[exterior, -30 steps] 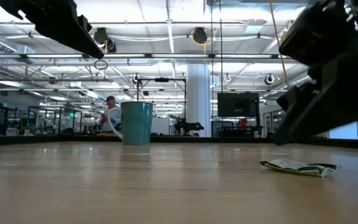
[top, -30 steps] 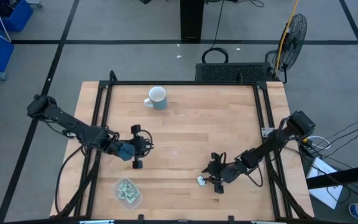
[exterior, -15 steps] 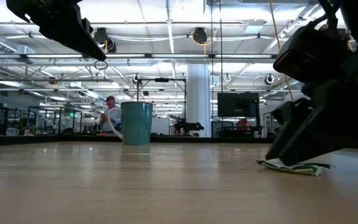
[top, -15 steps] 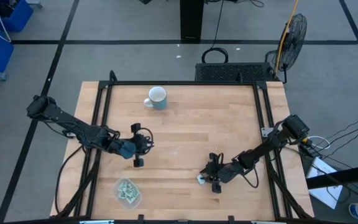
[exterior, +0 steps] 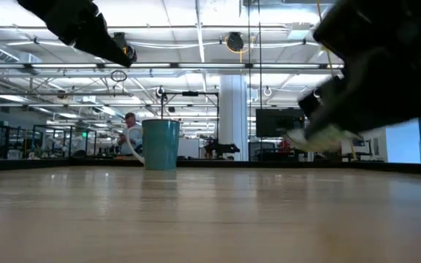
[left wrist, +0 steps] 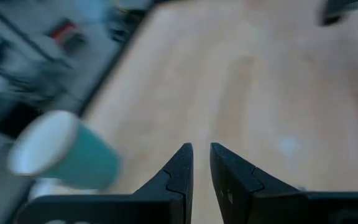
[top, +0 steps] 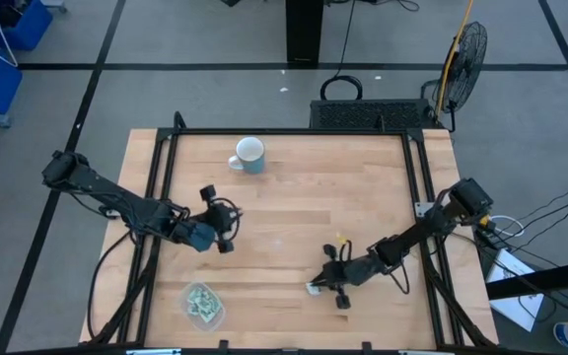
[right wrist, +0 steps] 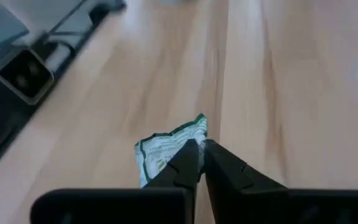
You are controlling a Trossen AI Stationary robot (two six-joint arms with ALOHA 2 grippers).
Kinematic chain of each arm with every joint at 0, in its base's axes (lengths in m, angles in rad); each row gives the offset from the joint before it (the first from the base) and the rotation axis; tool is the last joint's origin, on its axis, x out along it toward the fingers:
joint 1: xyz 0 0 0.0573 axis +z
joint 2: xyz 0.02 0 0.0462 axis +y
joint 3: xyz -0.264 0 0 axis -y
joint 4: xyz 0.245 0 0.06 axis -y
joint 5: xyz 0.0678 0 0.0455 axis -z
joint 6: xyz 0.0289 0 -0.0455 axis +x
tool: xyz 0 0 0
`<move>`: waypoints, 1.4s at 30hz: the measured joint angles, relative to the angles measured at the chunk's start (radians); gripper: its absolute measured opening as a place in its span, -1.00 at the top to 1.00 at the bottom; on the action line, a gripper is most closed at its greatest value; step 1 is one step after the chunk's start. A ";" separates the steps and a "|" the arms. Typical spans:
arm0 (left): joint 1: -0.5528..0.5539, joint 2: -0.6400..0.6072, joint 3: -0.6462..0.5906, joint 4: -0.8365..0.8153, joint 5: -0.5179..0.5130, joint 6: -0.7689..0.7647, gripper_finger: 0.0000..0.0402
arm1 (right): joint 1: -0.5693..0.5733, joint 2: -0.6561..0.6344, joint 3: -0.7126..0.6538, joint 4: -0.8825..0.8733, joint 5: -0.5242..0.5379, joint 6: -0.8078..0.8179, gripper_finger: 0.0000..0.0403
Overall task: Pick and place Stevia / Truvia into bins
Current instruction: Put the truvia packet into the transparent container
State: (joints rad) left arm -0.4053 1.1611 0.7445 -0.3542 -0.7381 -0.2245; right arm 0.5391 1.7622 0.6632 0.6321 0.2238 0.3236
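Since the earlier frames, the Stevia packet (right wrist: 166, 148) has been lifted off the surface (top: 294, 207) by the right hand (right wrist: 199, 155), whose fingers are now pressed onto one edge of it; it is held above the front-right part of the surface. The left hand (left wrist: 201, 163), with a narrow gap between its fingers and nothing in it, has been shifted slightly near the mug (top: 249, 155). The bin (top: 203, 305), already holding packets, sits at the front left, well apart. Because only an edge is pinched, the packet could slip or swing loose during the carry, or miss the shallow bin on release. No writing can be read on the packet.
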 joint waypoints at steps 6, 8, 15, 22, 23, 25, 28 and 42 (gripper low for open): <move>0.023 -0.016 0.000 0.021 -0.238 0.033 0.70 | -0.093 -0.001 0.180 -0.007 0.007 -0.274 0.97; 0.045 -0.026 0.000 0.022 -0.258 0.034 0.70 | -0.124 -0.001 0.268 -0.040 -0.002 -0.367 0.97; 0.135 -0.088 0.000 0.007 -0.244 0.063 0.70 | -0.187 0.138 0.629 -0.155 -0.232 -0.577 0.96; 0.218 -0.149 0.000 0.008 -0.136 0.138 0.70 | -0.224 0.415 0.942 -0.190 -0.282 -0.684 0.96; 0.227 -0.156 0.000 0.005 -0.117 0.156 0.70 | -0.233 0.456 0.983 -0.172 -0.281 -0.684 0.96; 0.240 -0.174 0.000 0.007 -0.100 0.188 0.70 | -0.249 0.535 1.060 -0.115 -0.283 -0.674 0.96; 0.251 -0.211 0.000 0.009 -0.099 0.202 0.70 | -0.269 0.660 1.177 -0.043 -0.364 -0.619 0.96; 0.225 -0.412 0.000 -0.002 -0.098 0.202 0.70 | -0.275 0.868 1.389 -0.045 -0.463 -0.477 0.93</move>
State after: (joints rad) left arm -0.1802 0.7487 0.7444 -0.3562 -0.8365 -0.0224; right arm 0.2638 2.6299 2.0521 0.5867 -0.2396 -0.1532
